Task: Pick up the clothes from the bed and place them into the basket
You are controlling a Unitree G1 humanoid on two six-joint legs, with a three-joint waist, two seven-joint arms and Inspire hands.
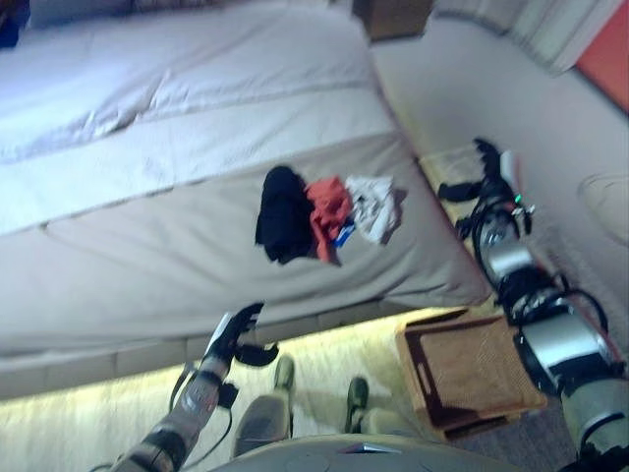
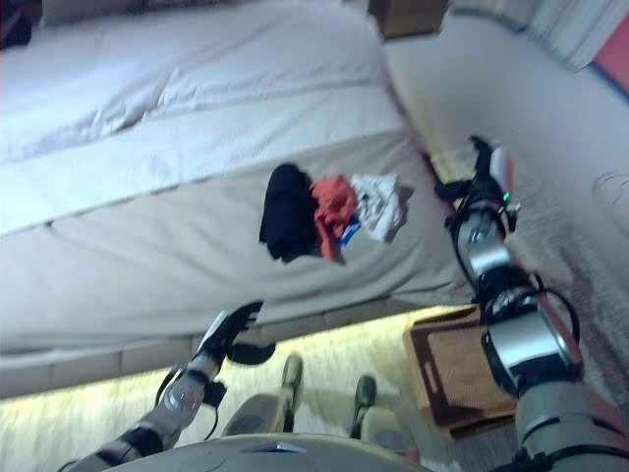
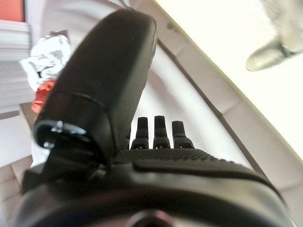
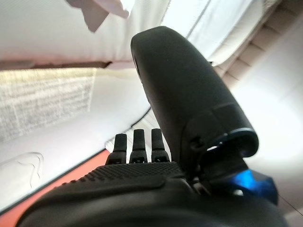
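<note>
Clothes [image 1: 327, 213], black, red and white, heaped near bed's [image 1: 147, 197] right front corner. Basket [image 1: 470, 372] on floor beside that corner. Left hand [image 1: 236, 332] and right hand [image 1: 482, 169] both open, empty. No legible writing.

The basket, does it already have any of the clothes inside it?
No. In the left eye view the basket on the floor holds nothing, and the clothes lie in a small pile on the bed.
</note>
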